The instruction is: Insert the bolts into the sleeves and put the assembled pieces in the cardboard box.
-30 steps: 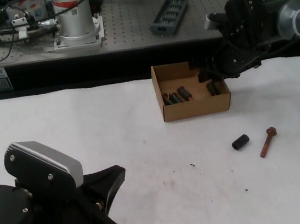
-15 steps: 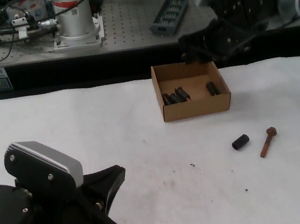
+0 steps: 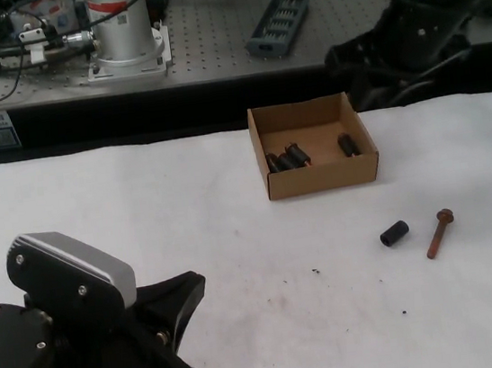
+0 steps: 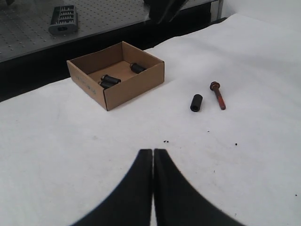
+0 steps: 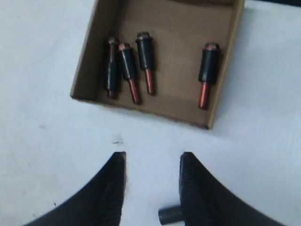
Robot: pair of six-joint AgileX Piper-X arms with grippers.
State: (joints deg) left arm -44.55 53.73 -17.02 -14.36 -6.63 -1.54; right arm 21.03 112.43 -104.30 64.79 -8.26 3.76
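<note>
Your right gripper [image 5: 153, 160] is spread, raised near the cardboard box [image 3: 322, 177]; four assembled pieces [image 5: 145, 52] inside. Left gripper [image 4: 153, 157] pressed together. Loose sleeve [image 3: 394, 233] and bolt [image 3: 439, 233] lie just beside each other on the cloth [image 3: 140, 207].

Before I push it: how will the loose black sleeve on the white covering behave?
The short black cylindrical sleeve lies on its side, so it would probably roll if pushed across its axis. It looks rigid, likely keeping shape when squeezed. The white covering may damp rolling somewhat.
</note>
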